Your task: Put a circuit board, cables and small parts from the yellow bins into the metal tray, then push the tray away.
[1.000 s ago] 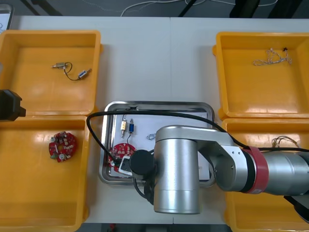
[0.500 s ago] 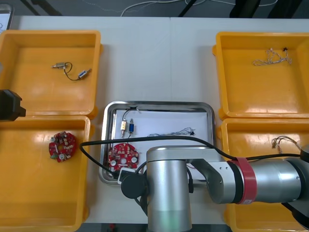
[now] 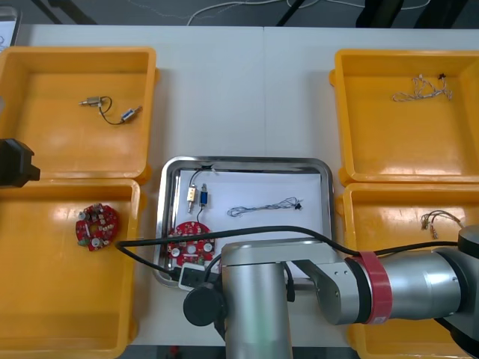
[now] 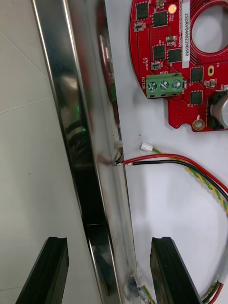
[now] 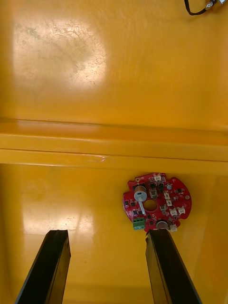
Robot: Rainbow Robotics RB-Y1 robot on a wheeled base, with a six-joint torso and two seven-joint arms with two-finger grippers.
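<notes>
Between spread right fingers (image 4: pixel 47 270): metal tray (image 4: pixel 71 95) rim.

We work in an electronics workshop: yellow plastic bins (image 3: pixel 45 142) of round red circuit boards (image 3: pixel 96 226) and thin cables (image 3: pixel 420 91) flank our right gripper (image 4: pixel 107 247).

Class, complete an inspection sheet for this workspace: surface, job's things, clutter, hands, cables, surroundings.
Surface: light table.
Job's things: metal tray holds red circuit board and small metal part; second board in near left bin.
Clutter: nothing seen.
Hands: right hand open, astride the tray's rim; left hand open over near left bin.
Cables: red and yellow cable and twisted cable in tray; pale cable in far right bin.
Surroundings: cords beyond the table's far edge.
</notes>
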